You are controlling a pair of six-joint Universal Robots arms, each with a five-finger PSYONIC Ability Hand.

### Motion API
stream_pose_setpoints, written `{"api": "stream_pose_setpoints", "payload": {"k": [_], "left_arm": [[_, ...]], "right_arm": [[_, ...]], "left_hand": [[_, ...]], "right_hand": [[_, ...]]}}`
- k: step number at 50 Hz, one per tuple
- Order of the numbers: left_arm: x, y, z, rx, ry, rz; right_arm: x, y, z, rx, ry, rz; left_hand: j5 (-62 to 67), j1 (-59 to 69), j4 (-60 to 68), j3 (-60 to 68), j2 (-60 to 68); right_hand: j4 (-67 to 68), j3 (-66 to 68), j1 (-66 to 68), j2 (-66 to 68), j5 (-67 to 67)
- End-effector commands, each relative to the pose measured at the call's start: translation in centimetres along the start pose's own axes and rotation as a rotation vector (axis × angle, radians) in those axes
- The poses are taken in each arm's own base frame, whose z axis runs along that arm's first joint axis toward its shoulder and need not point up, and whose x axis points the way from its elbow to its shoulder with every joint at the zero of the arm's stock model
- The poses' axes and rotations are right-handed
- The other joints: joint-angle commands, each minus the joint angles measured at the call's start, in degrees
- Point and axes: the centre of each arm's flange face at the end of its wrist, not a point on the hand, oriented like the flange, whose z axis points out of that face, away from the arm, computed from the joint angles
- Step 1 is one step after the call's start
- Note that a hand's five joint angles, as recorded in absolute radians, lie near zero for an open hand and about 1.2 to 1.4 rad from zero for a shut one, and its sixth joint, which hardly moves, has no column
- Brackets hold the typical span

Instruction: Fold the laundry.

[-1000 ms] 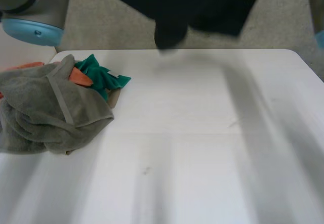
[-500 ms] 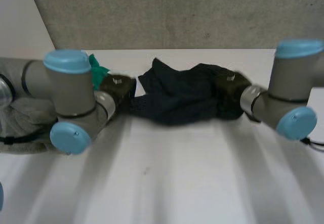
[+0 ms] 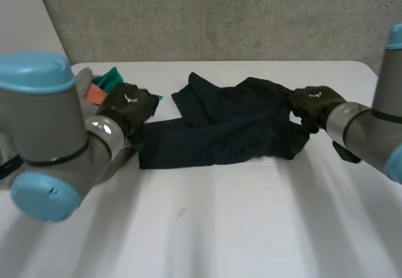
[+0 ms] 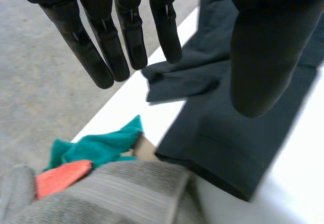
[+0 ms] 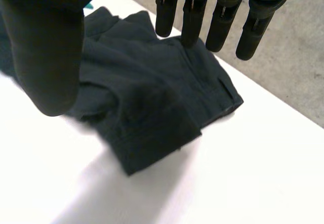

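Head view: rumpled dark garment (image 3: 220, 133) mid-frame, left hand (image 3: 129, 107) and right hand (image 3: 314, 104) open (holding nothing). Looks like the spreading stage; next, smooth it flat.

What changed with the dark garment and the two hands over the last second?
The dark garment came down from the air onto the table, was bunched between the hands, and now lies stretched out. The left hand and right hand have let go and hover open over its two ends. The grey towel, green cloth and orange cloth stayed put.

Probably a lab: plain white table (image 3: 251, 228), rough grey surface (image 3: 220, 14) beyond it.
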Motion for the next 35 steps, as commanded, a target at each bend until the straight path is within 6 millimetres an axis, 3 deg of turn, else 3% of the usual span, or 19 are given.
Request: {"api": "stream_pose_setpoints", "payload": {"k": [1,5,10,14,19,31,35], "left_arm": [[2.5,2.6,-2.0,-0.065,0.128,0.038],[3.1,4.1,-1.5,-0.102,0.157,0.033],[3.0,6.0,0.7,-0.149,0.174,0.013],[3.4,7.0,2.5,-0.172,0.196,0.013],[3.2,7.8,4.9,-0.205,0.181,0.012],[1.9,7.3,8.9,-0.213,0.08,0.047],[2.2,7.3,10.0,-0.197,0.069,0.066]], "right_arm": [[-0.9,2.8,-2.3,-0.099,-0.031,-0.053],[-1.5,4.4,-1.8,-0.091,-0.033,-0.075],[-2.2,6.2,0.6,-0.01,-0.005,-0.093],[-2.3,6.8,2.5,0.051,0.028,-0.094],[-2.0,6.7,4.8,0.108,0.066,-0.078],[-2.4,7.2,9.3,0.115,0.073,-0.059],[-2.8,7.2,10.3,0.119,0.067,-0.068]], "left_hand": [[11.2,10.6,11.2,11.4,11.4],[5.3,4.8,5.3,5.5,5.5],[3.0,2.4,3.0,3.2,3.1],[-5.9,-6.5,-6.0,-5.7,-5.8],[-6.9,-7.5,-7.0,-6.8,-6.8],[-5.1,-5.7,-5.1,-4.9,-5.0],[0.4,-0.1,0.4,0.6,0.6]], "right_hand": [[7.6,7.2,7.6,8.2,6.8],[6.6,6.2,6.6,7.2,5.8],[5.6,5.2,5.6,6.2,4.8],[5.3,4.8,5.3,5.9,4.4],[5.6,5.2,5.6,6.2,4.8],[13.2,12.7,13.2,13.8,12.3],[26.3,25.8,26.2,26.9,25.4]]}}
